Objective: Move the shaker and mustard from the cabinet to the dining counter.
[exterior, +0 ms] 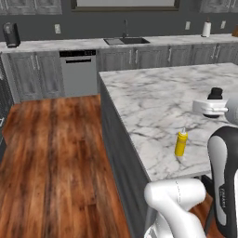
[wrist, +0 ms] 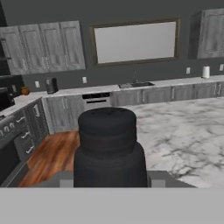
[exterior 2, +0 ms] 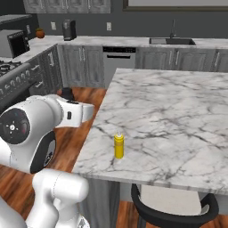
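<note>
The yellow mustard (exterior: 181, 143) (exterior 2: 119, 146) stands upright on the white marble dining counter (exterior: 158, 97) (exterior 2: 178, 116), near its front edge. My gripper (exterior: 214, 101) (exterior 2: 67, 96) is shut on the small black shaker (exterior: 215, 94) (exterior 2: 67, 93) (wrist: 108, 146). From the left base view the shaker hangs over the counter, beyond the mustard and to its right. In the right base view it sits left of the counter's edge. In the hand view its ribbed cap and body loom close, hiding the fingertips. The cabinet is out of view.
A round dark stool (exterior 2: 173, 208) stands under the counter's near edge. Along the back wall run a sink (exterior: 126, 41), a dishwasher (exterior: 79, 72), a coffee machine (exterior: 11, 35) and a paper towel roll (exterior: 206, 29). A stove (exterior 2: 13, 78) and microwave (exterior 2: 11, 42) stand left. Wood floor (exterior: 56, 153) lies open.
</note>
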{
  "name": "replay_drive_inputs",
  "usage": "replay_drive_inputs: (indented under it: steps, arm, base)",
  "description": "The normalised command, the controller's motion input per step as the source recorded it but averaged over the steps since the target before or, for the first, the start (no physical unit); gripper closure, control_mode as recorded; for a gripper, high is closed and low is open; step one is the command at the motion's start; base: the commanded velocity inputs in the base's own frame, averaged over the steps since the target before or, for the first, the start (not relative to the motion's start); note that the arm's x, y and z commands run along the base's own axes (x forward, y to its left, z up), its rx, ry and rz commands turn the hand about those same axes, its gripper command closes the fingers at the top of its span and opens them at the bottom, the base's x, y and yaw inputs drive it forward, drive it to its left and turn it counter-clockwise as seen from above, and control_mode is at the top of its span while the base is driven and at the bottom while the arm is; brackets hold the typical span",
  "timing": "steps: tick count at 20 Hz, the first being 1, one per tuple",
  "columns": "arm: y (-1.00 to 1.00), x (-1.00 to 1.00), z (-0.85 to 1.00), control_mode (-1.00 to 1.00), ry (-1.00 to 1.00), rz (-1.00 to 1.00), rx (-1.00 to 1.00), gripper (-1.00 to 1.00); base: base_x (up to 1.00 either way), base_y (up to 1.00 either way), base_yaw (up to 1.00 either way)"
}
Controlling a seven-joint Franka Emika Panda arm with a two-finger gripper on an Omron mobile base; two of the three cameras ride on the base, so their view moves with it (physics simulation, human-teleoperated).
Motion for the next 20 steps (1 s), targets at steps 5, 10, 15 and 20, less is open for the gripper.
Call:
replay_drive_inputs:
  steps: [5,10,15,20]
  arm:
    - [-0.23,0.00,-0.18,-1.00,0.13,0.00,-0.01,1.00]
    - [-0.42,0.13,-0.17,-1.00,0.18,0.00,-0.05,1.00]
    - [-0.78,0.21,-0.36,-1.00,0.05,0.03,-0.14,1.00]
    - [-0.77,0.23,-0.42,-1.00,0.00,0.04,-0.16,1.00]
  base:
    - [0.00,0.00,0.00]
    - [0.00,0.00,0.00]
    - [0.00,0.00,0.00]
    - [0.00,0.00,0.00]
